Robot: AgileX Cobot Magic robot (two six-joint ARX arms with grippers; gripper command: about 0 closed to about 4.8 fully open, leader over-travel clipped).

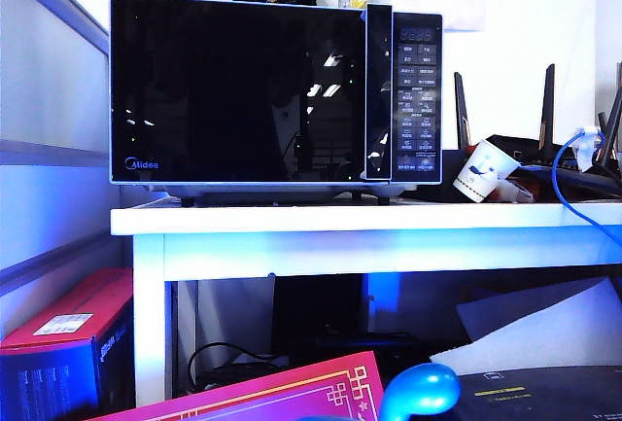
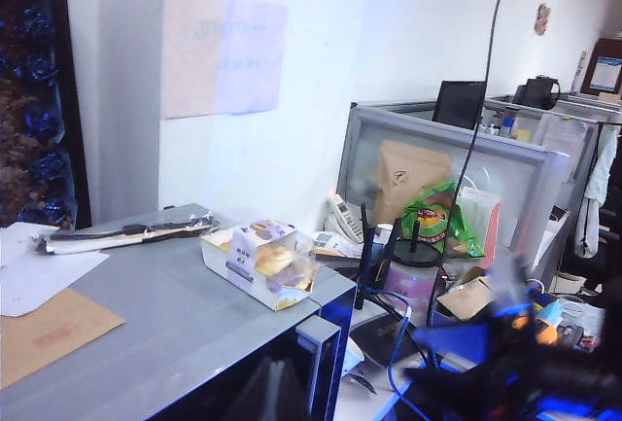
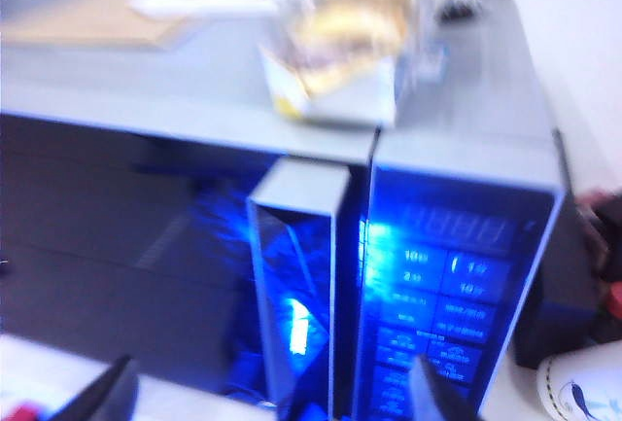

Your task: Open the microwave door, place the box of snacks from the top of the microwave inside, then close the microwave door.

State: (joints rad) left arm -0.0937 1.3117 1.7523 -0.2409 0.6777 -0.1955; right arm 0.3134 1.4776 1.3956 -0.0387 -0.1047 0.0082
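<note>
The microwave door (image 1: 238,90) is shut; its stiff handle strip (image 3: 296,285) is best hooked. The light, crushable snack box (image 2: 260,263) sits on top. The right tool (image 3: 262,397) is spread open before the handle; the left tool is shut and empty

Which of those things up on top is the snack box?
Find the big glossy black microwave on the white table. On its grey top, near the corner above the button panel, sits the small pale white-and-yellow, partly clear box of snacks. The flat brown envelope and white papers nearby lie flat; it stands boxy.
</note>
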